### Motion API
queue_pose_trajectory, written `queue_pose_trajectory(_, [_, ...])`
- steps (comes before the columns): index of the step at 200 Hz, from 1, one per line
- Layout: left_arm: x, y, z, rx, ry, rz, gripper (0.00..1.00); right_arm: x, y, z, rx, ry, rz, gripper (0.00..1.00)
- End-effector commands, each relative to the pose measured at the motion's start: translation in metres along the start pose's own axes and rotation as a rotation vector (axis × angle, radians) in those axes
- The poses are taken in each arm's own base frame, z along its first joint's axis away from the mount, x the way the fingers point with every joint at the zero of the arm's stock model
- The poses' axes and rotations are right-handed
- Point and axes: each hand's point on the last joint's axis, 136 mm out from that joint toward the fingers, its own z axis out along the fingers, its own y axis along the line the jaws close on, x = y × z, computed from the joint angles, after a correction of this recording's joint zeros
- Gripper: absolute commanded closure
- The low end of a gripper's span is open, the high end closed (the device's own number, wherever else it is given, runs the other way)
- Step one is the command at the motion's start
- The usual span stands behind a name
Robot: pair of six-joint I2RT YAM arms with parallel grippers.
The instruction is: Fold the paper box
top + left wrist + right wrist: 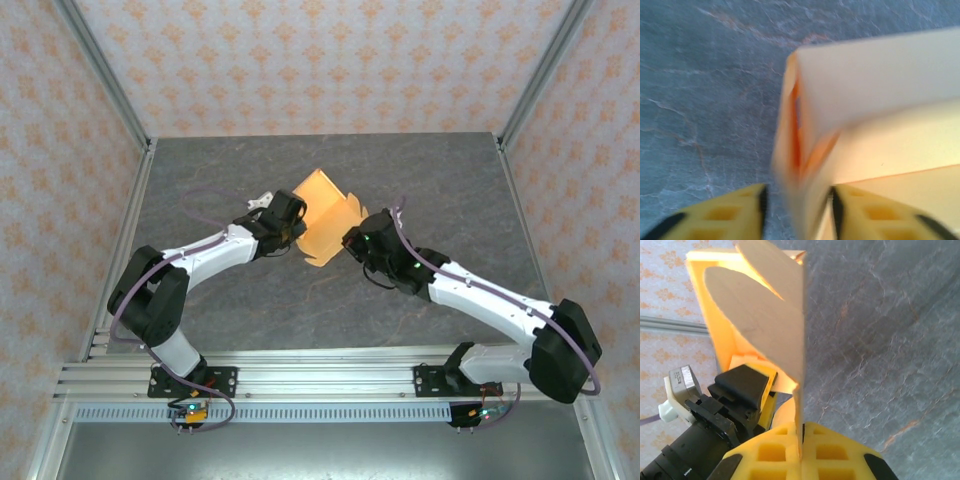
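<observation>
**Item:** paper box (322, 222), tan, part-folded, at mid-frame in the top view. It sits between your two tools and is equally near to both.

**Lie:** its long axis seems to run roughly top to bottom of the frame, slightly tilted. Walls and flaps stand up.

**Right tool** (801, 450): at the box's lower right, pinched closed on a thin flap held edge-on.

**Left tool** (799, 212): at the box's left edge. A wall stands between its fingers, but it is not clamped.

**Surface:** grey veined desk (430, 180), bare around the box.

**Room:** patterned walls (300, 60) stand well apart.

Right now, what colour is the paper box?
The paper box is light orange-tan, clearest in the top external view.
</observation>
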Motion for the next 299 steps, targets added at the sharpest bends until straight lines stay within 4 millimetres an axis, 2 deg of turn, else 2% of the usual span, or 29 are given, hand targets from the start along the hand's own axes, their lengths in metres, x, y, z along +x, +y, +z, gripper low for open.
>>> queue_pose_trajectory(1, [0.007, -0.019, -0.020, 0.118, 0.084, 0.006, 0.37, -0.031, -0.004, -0.016, 0.007, -0.095, -0.102, 1.00])
queue_pose_trajectory(24, [0.003, -0.023, -0.051, 0.176, 0.080, 0.043, 0.07, -0.052, -0.007, -0.027, -0.001, -0.144, -0.236, 1.00])
queue_pose_trajectory(32, [-0.002, -0.022, -0.063, 0.187, 0.060, 0.073, 0.00, -0.059, -0.007, -0.031, 0.009, -0.158, -0.314, 1.00])
queue_pose_trajectory(45, [-0.012, -0.023, -0.082, 0.203, 0.020, 0.155, 0.00, -0.066, -0.007, -0.035, 0.019, -0.158, -0.462, 1.00])
queue_pose_trajectory(63, [-0.023, -0.022, -0.101, 0.220, -0.041, 0.293, 0.00, -0.065, 0.001, -0.039, -0.008, -0.124, -0.694, 1.00])
queue_pose_trajectory(86, [-0.032, -0.027, -0.112, 0.336, -0.094, 0.386, 0.00, -0.060, 0.002, -0.043, -0.010, -0.066, -0.972, 1.00])
queue_pose_trajectory(107, [-0.033, -0.032, -0.117, 0.395, -0.101, 0.489, 0.00, -0.066, -0.001, -0.045, -0.012, -0.047, -1.094, 1.00])
queue_pose_trajectory(122, [-0.022, -0.039, -0.115, 0.446, -0.070, 0.587, 0.00, -0.071, 0.001, -0.049, -0.042, -0.041, -1.138, 1.00])
queue_pose_trajectory(140, [0.001, -0.048, -0.106, 0.549, 0.006, 0.679, 0.00, -0.078, 0.005, -0.055, -0.089, -0.039, -1.141, 1.00])
queue_pose_trajectory(167, [0.018, -0.047, -0.092, 0.612, 0.035, 0.715, 0.00, -0.084, 0.012, -0.065, -0.179, -0.011, -1.121, 1.00])
queue_pose_trajectory(193, [0.018, -0.055, -0.098, 0.699, -0.032, 0.762, 0.00, -0.071, 0.010, -0.073, -0.258, 0.082, -1.158, 1.00])
queue_pose_trajectory(226, [0.027, -0.061, -0.108, 0.773, -0.033, 0.874, 0.00, -0.049, 0.007, -0.082, -0.337, 0.203, -1.238, 1.00])
queue_pose_trajectory(262, [0.030, -0.062, -0.117, 0.820, -0.049, 0.877, 0.00, -0.048, 0.005, -0.083, -0.337, 0.215, -1.272, 1.00])
queue_pose_trajectory(299, [0.028, -0.062, -0.124, 0.812, -0.030, 0.830, 0.00, -0.052, -0.009, -0.079, -0.270, 0.214, -1.364, 1.00])
